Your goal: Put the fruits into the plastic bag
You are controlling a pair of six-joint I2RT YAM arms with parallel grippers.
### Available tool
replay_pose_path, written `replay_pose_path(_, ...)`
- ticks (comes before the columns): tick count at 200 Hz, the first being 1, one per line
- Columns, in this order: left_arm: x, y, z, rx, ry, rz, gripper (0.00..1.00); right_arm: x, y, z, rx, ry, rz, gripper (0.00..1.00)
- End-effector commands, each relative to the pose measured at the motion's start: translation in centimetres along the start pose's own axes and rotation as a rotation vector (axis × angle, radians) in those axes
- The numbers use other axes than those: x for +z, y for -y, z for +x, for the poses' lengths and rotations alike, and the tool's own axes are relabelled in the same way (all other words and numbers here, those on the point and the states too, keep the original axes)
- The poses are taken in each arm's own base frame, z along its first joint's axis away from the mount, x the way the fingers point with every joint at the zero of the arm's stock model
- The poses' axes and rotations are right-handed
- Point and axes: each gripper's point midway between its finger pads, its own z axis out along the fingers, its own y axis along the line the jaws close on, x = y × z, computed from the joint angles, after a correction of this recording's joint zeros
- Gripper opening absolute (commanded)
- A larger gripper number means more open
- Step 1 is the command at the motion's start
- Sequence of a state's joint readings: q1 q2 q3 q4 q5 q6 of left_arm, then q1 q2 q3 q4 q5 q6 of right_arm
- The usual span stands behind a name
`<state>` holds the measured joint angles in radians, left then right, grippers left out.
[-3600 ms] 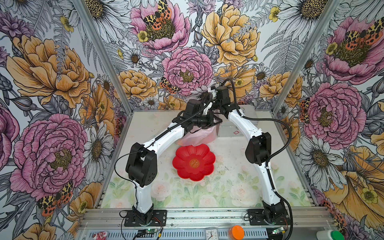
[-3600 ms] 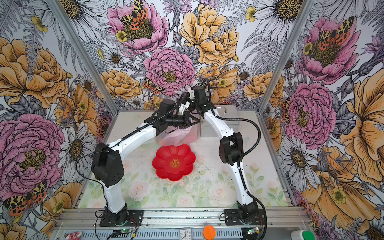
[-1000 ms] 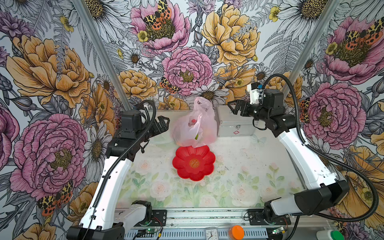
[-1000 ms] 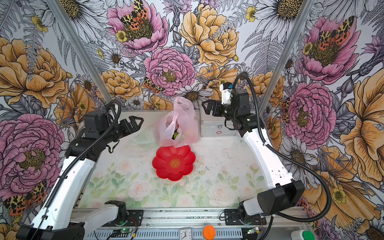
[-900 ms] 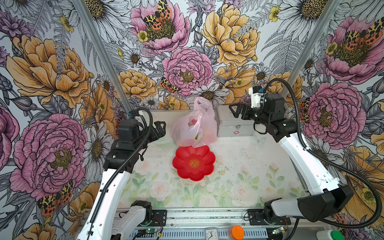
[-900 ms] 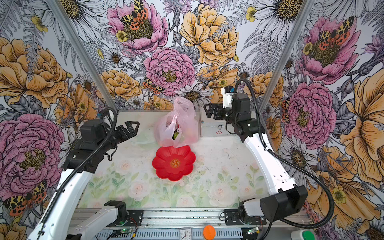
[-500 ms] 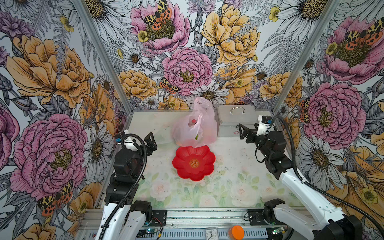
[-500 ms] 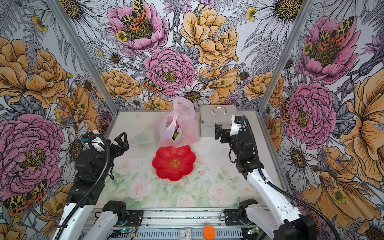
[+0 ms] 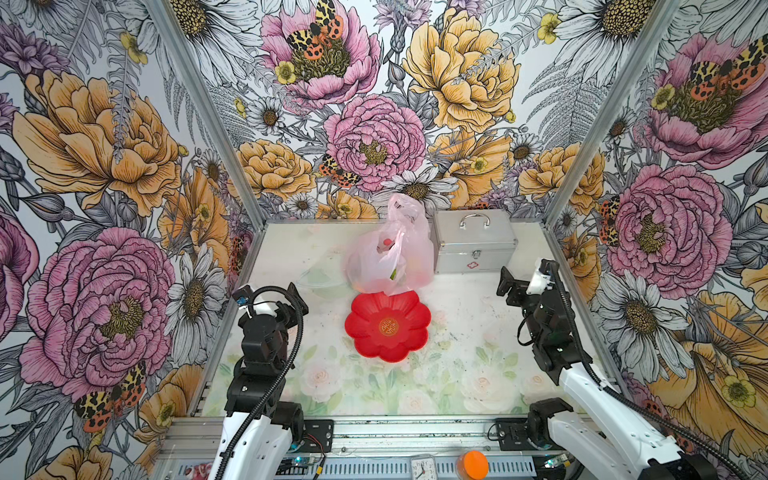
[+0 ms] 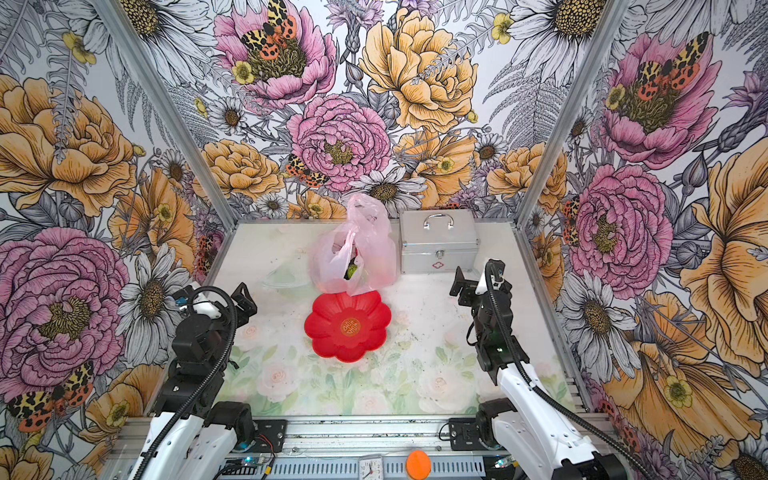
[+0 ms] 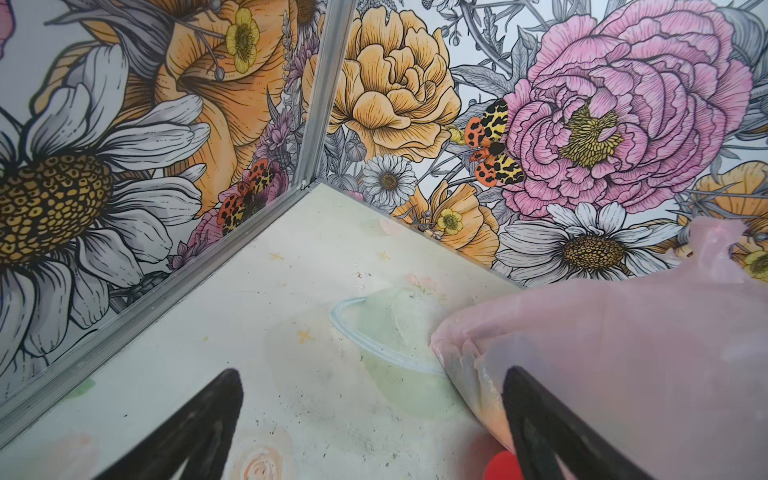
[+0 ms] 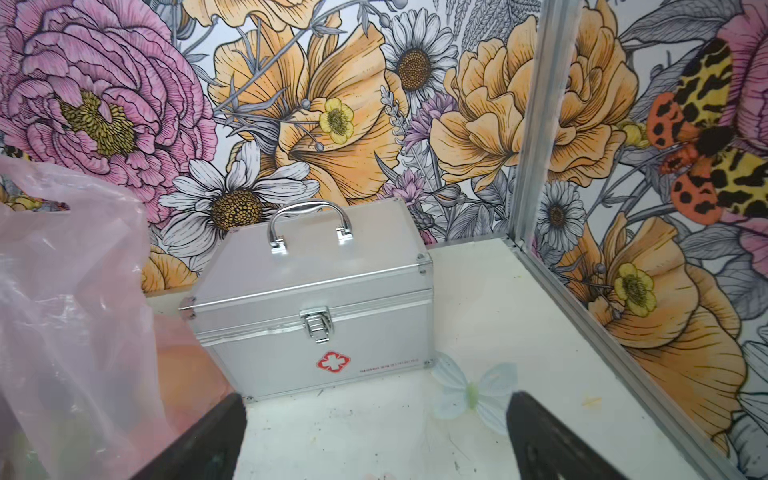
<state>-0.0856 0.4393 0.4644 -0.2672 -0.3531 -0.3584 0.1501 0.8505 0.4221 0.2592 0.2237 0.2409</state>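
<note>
Black and spread wide, the left jaws and the right jaws are both empty, raised over the 2 near sides of the counter (image 9: 457,365). Between them and slightly ahead lies a red plate (image 9: 388,328). Beyond it, at its far edge, stands the pink plastic bag (image 9: 374,266), with the fruits (image 10: 352,271) dimly visible inside. Just beside the bag, straight ahead of the right jaws, sits a silver case (image 9: 473,245).
</note>
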Motion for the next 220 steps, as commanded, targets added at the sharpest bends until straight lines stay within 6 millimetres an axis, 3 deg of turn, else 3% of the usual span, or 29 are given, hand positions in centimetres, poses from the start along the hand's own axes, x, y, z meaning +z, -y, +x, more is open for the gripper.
replay_pose_path(1,0.3,-0.7,-0.4,0.009,0.041,-0.031,0.99,1.1,1.6,1.1,-0.025,0.006,0.044,1.0)
replay_pose_path(37,1.5,-1.7,0.9,0.046,0.019,-0.057,0.99,3.0,4.1,4.0,-0.068,-0.041,0.112,1.0)
replay_pose_path(73,2.9,-2.8,1.8,0.044,0.009,-0.083,0.99,4.6,5.3,5.8,-0.093,-0.058,0.141,1.0)
replay_pose_path(139,5.5,-4.6,2.2,0.043,0.034,-0.149,0.99,7.1,4.5,7.1,-0.129,-0.087,0.094,1.0)
replay_pose_path(220,8.0,-5.6,5.1,0.121,0.057,-0.191,0.99,6.8,4.3,8.3,-0.141,-0.017,0.062,1.0)
